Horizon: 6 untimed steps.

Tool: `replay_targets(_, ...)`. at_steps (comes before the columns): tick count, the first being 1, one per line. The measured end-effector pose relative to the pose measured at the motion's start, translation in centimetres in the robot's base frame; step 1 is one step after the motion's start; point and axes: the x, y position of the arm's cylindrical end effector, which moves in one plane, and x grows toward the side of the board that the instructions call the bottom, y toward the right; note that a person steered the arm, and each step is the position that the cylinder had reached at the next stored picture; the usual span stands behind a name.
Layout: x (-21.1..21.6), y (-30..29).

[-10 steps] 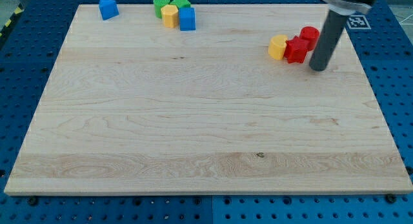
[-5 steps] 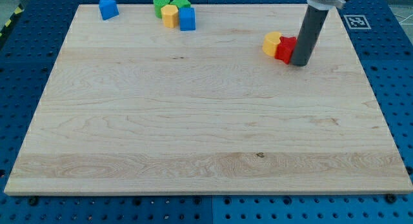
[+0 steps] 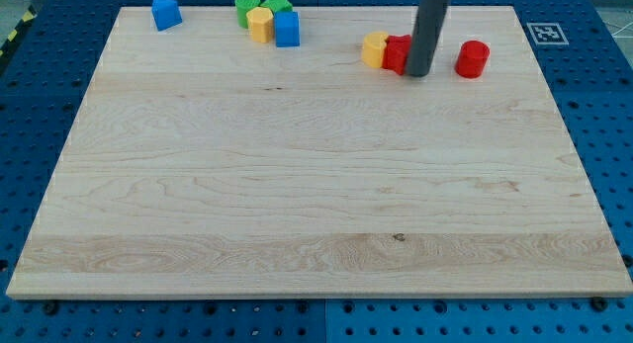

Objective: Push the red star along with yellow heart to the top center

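The red star [image 3: 397, 53] lies near the view's top, right of centre, partly hidden behind my rod. The yellow heart [image 3: 375, 49] touches its left side. My tip [image 3: 418, 73] rests on the board against the red star's right side. A red cylinder [image 3: 473, 59] stands apart, to the right of my tip.
At the view's top left of centre a green cylinder [image 3: 246, 7], a green star [image 3: 278, 3], a yellow block [image 3: 260, 25] and a blue cube [image 3: 287, 30] sit clustered. A blue triangular block [image 3: 165, 12] lies farther left. The wooden board [image 3: 316, 185] ends just above them.
My tip has moved left and up, pushing the red star and yellow heart together toward the top centre. The red cylinder has been left behind on the right.
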Motion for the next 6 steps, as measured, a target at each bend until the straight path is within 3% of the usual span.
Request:
replay_targets(3, -0.5, -5.5)
replay_targets(5, -0.4, 2.7)
replay_targets(6, -2.3, 1.4)
